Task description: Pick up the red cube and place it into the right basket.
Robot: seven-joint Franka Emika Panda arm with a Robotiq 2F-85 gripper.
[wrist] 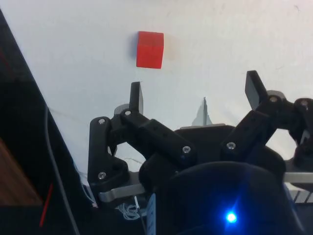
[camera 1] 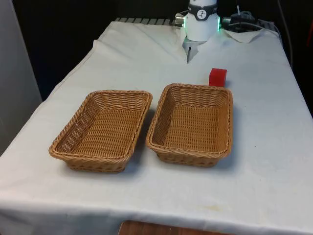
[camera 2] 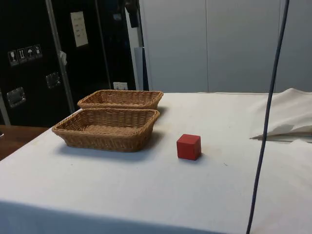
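Fingers [wrist: 136, 96] spread wide with nothing between them, the gripper [wrist: 195, 93] hangs high over the white cloth [wrist: 234, 39], and the red cube [wrist: 149, 49] sits out beyond the fingertips, well apart from them. The side view picks up more: the cube stands on the cloth just beside the nearer wicker basket [camera 2: 107, 127], not touching, with a second basket [camera 2: 121, 99] farther behind.

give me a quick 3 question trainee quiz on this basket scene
1. True or false: the red cube already lies inside a basket.
2. The cube sits on the white cloth just beyond the far rim of which basket? A) the one on the front view's left B) the one on the front view's right
3. Fill in: the end effector fingers are ____ and hold nothing.

Key: 1 false; 2 B; 3 open
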